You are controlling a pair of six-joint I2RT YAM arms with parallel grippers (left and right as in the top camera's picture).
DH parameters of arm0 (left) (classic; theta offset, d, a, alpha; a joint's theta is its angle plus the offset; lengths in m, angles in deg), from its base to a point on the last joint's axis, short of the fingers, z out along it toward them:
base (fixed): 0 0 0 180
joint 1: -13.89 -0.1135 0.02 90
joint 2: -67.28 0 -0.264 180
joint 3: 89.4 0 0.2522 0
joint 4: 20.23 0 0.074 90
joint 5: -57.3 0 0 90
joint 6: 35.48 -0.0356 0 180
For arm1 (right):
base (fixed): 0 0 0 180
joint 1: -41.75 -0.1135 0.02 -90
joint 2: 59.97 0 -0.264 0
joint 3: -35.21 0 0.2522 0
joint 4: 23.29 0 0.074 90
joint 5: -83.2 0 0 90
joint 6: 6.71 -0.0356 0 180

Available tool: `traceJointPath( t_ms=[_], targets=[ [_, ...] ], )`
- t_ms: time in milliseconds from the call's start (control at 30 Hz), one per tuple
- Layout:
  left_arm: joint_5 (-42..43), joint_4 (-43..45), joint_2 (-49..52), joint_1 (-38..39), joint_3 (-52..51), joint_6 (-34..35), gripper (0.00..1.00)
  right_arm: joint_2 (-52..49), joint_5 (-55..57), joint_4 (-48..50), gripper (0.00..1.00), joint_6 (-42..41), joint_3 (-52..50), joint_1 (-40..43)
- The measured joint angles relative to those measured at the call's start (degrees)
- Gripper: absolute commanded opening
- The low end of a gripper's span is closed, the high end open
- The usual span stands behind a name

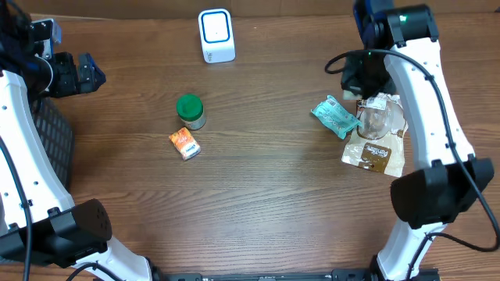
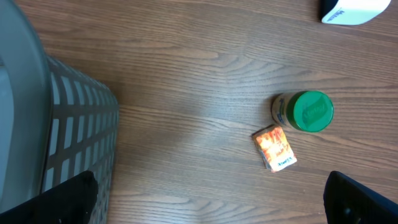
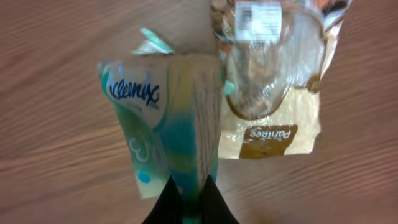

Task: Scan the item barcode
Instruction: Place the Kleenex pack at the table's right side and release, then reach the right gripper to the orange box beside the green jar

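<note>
Tissue pack (image 3: 158,124): pinched at near end in right gripper (image 3: 189,208); long axis straight ahead of it, logo at far end. Bag (image 3: 280,93) below on right; open table (image 3: 56,93) to left. Left gripper (image 2: 211,202): spread wide, empty.

Teal-and-white tissue pack (image 3: 134,118), green-lidded jar (image 1: 190,109), orange carton (image 1: 184,144), white scanner (image 1: 216,35)

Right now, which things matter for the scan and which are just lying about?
In the job: tissue pack, pinched in the right hand; scanner.
Lying about: jar; orange packet; bread bag; basket.
</note>
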Motion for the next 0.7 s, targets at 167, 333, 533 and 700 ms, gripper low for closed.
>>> traceJointPath(
  t_ms=[167, 333, 533, 700],
  targets=[
    [0.0, 0.0, 0.0, 0.0, 0.0, 0.0, 1.00, -0.7, -1.1, 6.9, 0.04, -0.5, -15.3, 5.1],
    [0.0, 0.0, 0.0, 0.0, 0.0, 0.0, 1.00, -0.9, -1.6, 12.7, 0.48, -0.4, -21.8, 9.4],
    [0.0, 0.0, 0.0, 0.0, 0.0, 0.0, 0.99, -0.9, -1.4, 13.0, 0.61, 2.2, -21.9, 11.8],
    [-0.1, 0.0, 0.0, 0.0, 0.0, 0.0, 1.00, -1.1, -2.3, 8.0, 0.63, 4.1, -15.9, 11.4]
  ],
)
